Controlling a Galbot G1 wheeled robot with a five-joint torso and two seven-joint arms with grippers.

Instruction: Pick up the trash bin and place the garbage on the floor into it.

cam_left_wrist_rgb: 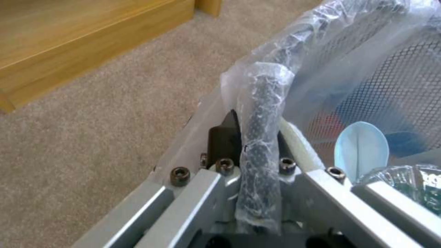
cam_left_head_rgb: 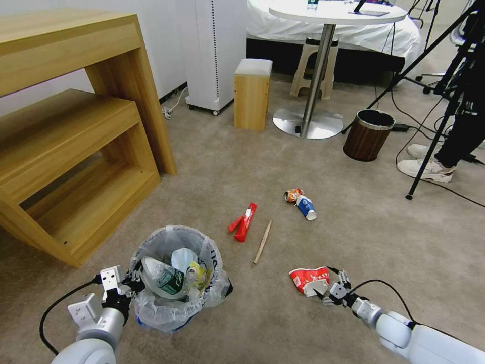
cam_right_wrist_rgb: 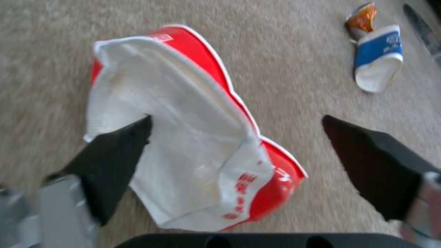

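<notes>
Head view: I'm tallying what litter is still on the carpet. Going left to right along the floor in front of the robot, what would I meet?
Trash bin held at its rim by the left gripper → red packet → wooden stick → blue-white paper cup → red-white paper cup at the open right gripper.

The head camera looks forward and down from high over the carpet [cam_left_head_rgb: 353, 237]. Each wrist camera looks out close along its own fingers: left at the trash bin [cam_left_wrist_rgb: 262, 137] rim, right at the red-white cup [cam_right_wrist_rgb: 193, 144]. Both appear low in the head frame.
</notes>
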